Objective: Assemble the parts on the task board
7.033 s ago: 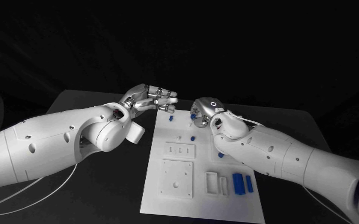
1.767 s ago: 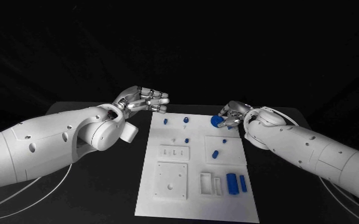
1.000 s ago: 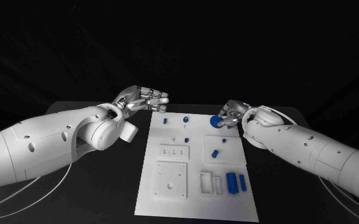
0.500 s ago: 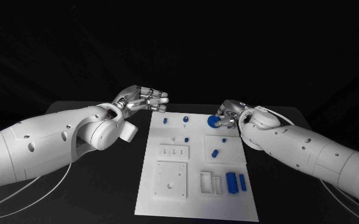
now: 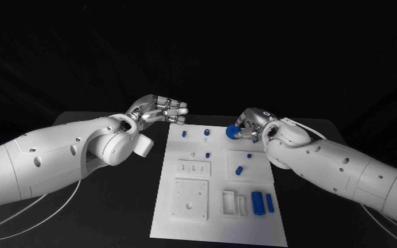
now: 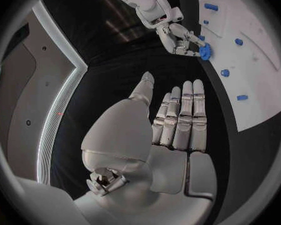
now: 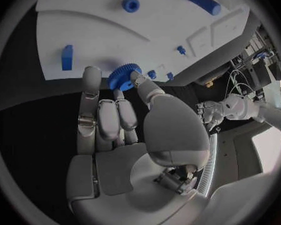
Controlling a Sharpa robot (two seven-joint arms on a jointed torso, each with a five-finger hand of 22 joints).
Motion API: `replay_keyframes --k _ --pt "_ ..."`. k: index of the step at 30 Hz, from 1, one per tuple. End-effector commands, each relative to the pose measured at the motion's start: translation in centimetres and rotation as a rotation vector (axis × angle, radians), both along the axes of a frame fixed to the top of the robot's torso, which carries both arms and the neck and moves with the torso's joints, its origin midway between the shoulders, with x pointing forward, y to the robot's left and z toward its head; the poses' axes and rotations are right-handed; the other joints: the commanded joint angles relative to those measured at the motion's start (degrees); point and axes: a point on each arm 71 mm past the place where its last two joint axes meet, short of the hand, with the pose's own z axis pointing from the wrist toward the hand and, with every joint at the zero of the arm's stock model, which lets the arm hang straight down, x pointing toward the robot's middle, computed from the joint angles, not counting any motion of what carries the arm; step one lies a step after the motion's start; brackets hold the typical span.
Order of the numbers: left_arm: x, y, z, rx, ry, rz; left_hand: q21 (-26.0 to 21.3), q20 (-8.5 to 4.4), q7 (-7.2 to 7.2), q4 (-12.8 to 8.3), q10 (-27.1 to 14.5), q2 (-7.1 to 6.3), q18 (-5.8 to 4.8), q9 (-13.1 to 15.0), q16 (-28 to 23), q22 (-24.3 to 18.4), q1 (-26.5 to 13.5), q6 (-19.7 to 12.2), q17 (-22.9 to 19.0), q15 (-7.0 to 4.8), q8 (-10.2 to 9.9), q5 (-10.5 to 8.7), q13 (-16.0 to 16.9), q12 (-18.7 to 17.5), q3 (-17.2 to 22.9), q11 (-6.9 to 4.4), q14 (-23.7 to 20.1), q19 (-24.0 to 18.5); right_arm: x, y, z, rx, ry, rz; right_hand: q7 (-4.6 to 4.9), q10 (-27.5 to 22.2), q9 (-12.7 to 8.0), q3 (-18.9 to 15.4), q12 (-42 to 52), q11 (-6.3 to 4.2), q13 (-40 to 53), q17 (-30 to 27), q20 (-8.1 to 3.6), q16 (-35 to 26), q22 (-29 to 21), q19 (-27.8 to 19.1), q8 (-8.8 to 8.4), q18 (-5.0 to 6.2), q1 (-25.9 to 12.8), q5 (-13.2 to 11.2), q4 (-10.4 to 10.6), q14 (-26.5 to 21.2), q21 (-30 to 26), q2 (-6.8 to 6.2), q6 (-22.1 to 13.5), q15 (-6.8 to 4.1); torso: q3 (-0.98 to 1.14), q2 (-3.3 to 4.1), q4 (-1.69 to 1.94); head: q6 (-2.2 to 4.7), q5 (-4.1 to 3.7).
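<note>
The white task board [image 5: 187, 225] lies in the middle of the black table. My right hand [image 5: 251, 124] is down at the board's far right corner and pinches a blue gear [image 5: 234, 131] between thumb and a finger. The same pinch on the gear [image 7: 122, 78] appears in the right wrist view, with the board [image 7: 84, 40] beyond it. My left hand [image 5: 159, 110] hangs by the board's far left corner, holding nothing. Its fingers [image 6: 181, 117] lie straight and side by side, with the thumb apart. The left wrist view also catches the gear [image 6: 205, 51].
Small blue pegs [image 5: 204, 131] stand along the board's far half, and one short cylinder [image 5: 237, 170] lies mid-board. Two blue blocks [image 5: 262, 202] lie near the front right, beside white slots [image 5: 234, 201]. A square recessed plate [image 5: 191, 198] sits front left.
My right hand has drifted a little to the left and up with the gear still pinched. My left hand has stayed where it was.
</note>
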Motion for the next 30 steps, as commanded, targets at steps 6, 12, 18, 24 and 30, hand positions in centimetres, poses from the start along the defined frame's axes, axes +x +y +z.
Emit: replay_keyframes --k 6,12,18,24,30 --pt "-0.1 -0.2 0.1 -0.009 -0.002 -0.015 -0.19 0.32 0.18 -0.23 0.0 0.55 0.5 -0.07 -0.16 0.02 0.16 0.04 0.06 0.27 -0.12 0.04 -0.02 -0.22 -0.08 0.13 0.18 0.05 -1.0 2.4 0.9 0.004 -0.064 0.03 -0.06 0.37 0.08 0.45 0.09 -0.18 1.51 -0.02 -0.34 0.25 0.21 1.47 0.12 -0.17 0.08 -0.66 0.37 -0.01 -0.37 0.17 0.37 -0.36 -0.02 0.05 0.07 0.28 0.25" --pt "-0.1 -0.3 0.1 -0.009 -0.002 -0.017 -0.19 0.32 0.18 -0.23 0.0 0.55 0.5 -0.07 -0.16 0.02 0.16 0.04 0.06 0.27 -0.12 0.04 -0.02 -0.22 -0.08 0.13 0.18 0.05 -1.5 4.2 0.5 -0.011 -0.073 0.07 -0.03 0.4 0.06 0.63 0.08 -0.16 1.52 -0.02 -0.36 0.26 0.32 1.51 0.11 -0.19 0.21 -0.79 0.51 0.0 -0.49 0.11 0.25 -0.37 -0.07 0.08 0.19 0.45 0.18" --pt "-0.1 -0.4 0.1 -0.01 -0.001 -0.019 -0.19 0.32 0.18 -0.23 0.0 0.55 0.5 -0.07 -0.16 0.02 0.16 0.04 0.06 0.27 -0.12 0.04 -0.02 -0.22 -0.08 0.13 0.18 0.05 -1.9 5.7 0.0 -0.021 -0.077 0.1 -0.03 0.42 0.08 0.75 0.08 -0.15 1.53 -0.02 -0.36 0.26 0.39 1.55 0.12 -0.19 0.28 -0.95 0.55 0.0 -0.56 0.07 0.3 -0.37 -0.07 0.1 0.16 0.43 0.36" --pt "-0.2 -0.5 0.1 -0.01 -0.001 -0.022 -0.19 0.32 0.18 -0.23 0.0 0.55 0.5 -0.07 -0.16 0.02 0.16 0.04 0.06 0.27 -0.12 0.04 -0.02 -0.22 -0.08 0.13 0.18 0.05 -1.9 6.7 -0.2 -0.019 -0.086 0.111 -0.01 0.4 0.07 0.96 -0.09 -0.14 1.44 -0.12 -0.36 0.14 0.52 1.59 0.11 -0.23 0.28 -1.0 0.68 -0.04 -0.75 -0.12 0.26 -0.37 -0.08 0.08 0.03 0.43 0.41" --pt "-0.2 -0.8 0.1 -0.012 0.0 -0.029 -0.19 0.32 0.18 -0.23 0.0 0.55 0.5 -0.07 -0.16 0.02 0.16 0.04 0.06 0.27 -0.12 0.04 -0.02 -0.22 -0.08 0.13 0.18 0.05 -1.9 7.7 -0.5 -0.013 -0.092 0.121 0.01 0.42 0.06 1.06 -0.12 -0.13 1.42 -0.17 -0.37 0.09 0.63 1.65 0.11 -0.27 0.32 -1.03 0.8 -0.03 -0.9 -0.25 0.21 -0.36 0.04 0.2 0.2 0.49 0.45"
